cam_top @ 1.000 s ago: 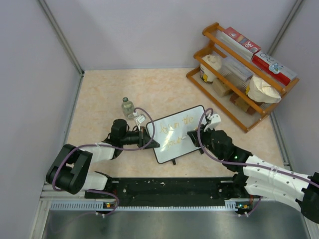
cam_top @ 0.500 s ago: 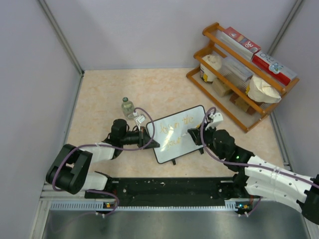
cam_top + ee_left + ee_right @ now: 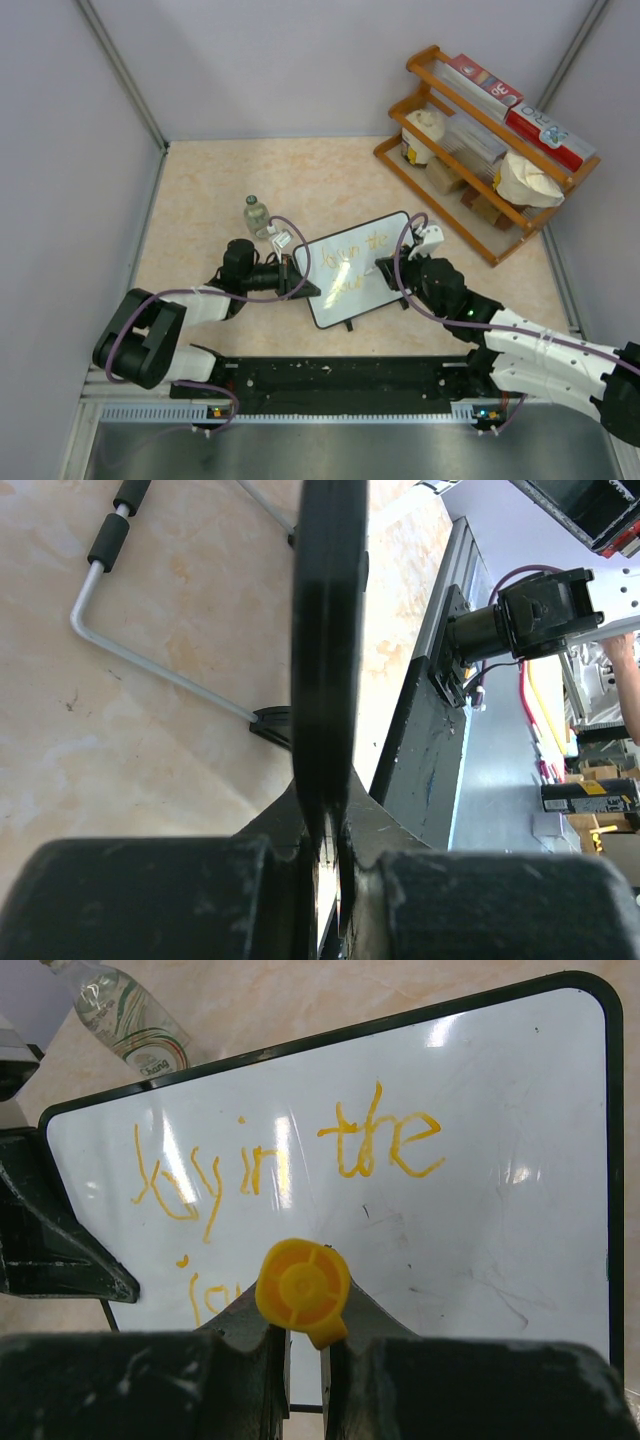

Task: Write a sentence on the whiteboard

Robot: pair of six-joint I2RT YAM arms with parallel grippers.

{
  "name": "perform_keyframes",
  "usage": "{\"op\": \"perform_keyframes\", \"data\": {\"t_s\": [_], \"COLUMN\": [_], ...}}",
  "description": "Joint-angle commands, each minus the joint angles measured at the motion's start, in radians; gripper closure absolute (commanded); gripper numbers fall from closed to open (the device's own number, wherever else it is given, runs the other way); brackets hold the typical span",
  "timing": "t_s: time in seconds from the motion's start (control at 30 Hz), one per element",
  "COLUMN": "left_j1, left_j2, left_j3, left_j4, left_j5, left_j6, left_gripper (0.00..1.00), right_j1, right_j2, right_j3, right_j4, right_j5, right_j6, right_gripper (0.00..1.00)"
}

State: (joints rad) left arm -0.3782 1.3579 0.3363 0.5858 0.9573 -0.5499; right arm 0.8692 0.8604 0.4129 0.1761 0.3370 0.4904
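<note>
The whiteboard (image 3: pixel 350 306) stands tilted in the middle of the table, with the orange sentence (image 3: pixel 352 246) on it. In the right wrist view the whiteboard (image 3: pixel 500 1220) shows a top line of the sentence (image 3: pixel 380 1145) ending in "in the" and a short second line starting at the lower left. My left gripper (image 3: pixel 300 284) is shut on the whiteboard's left edge, seen edge-on in the left wrist view (image 3: pixel 328 630), between my left gripper's (image 3: pixel 336 880) jaws. My right gripper (image 3: pixel 386 268) is shut on an orange marker (image 3: pixel 303 1290), held against the board's lower middle; the marker's tip sticks out past my right gripper's jaws.
A small clear bottle (image 3: pixel 257 214) stands just behind the board's left corner, also in the right wrist view (image 3: pixel 130 1022). A wooden rack (image 3: pixel 485 130) with boxes and packets fills the back right. The board's wire stand (image 3: pixel 150 670) rests on the table. A black rail (image 3: pixel 340 375) runs along the near edge.
My right gripper with the marker shifted slightly right along the board's lower line, then back left. The left gripper and the board stayed still.
</note>
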Motion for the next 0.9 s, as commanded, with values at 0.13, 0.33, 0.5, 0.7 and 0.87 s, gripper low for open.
{"op": "perform_keyframes", "data": {"t_s": [0.13, 0.33, 0.5, 0.7, 0.87], "left_j1": [-0.007, -0.008, -0.008, -0.007, -0.008], "left_j2": [0.014, 0.015, 0.012, 0.010, 0.012], "left_j3": [-0.014, -0.014, -0.014, -0.014, -0.014], "left_j4": [-0.015, -0.015, -0.015, -0.015, -0.015], "left_j5": [0.034, 0.034, 0.032, 0.032, 0.032], "left_j6": [0.030, 0.030, 0.030, 0.030, 0.030], "left_gripper": [1.00, 1.00, 1.00, 1.00, 1.00], "right_j1": [-0.013, -0.013, -0.012, -0.015, -0.015], "right_j2": [0.008, -0.015, -0.023, -0.027, -0.024], "right_j3": [-0.002, -0.029, -0.043, -0.059, -0.036], "right_j4": [-0.024, -0.044, -0.066, -0.070, -0.059], "right_j5": [-0.009, -0.015, -0.035, -0.036, -0.018], "right_j6": [0.005, 0.020, 0.025, 0.033, 0.025], "right_gripper": [1.00, 1.00, 1.00, 1.00, 1.00]}}
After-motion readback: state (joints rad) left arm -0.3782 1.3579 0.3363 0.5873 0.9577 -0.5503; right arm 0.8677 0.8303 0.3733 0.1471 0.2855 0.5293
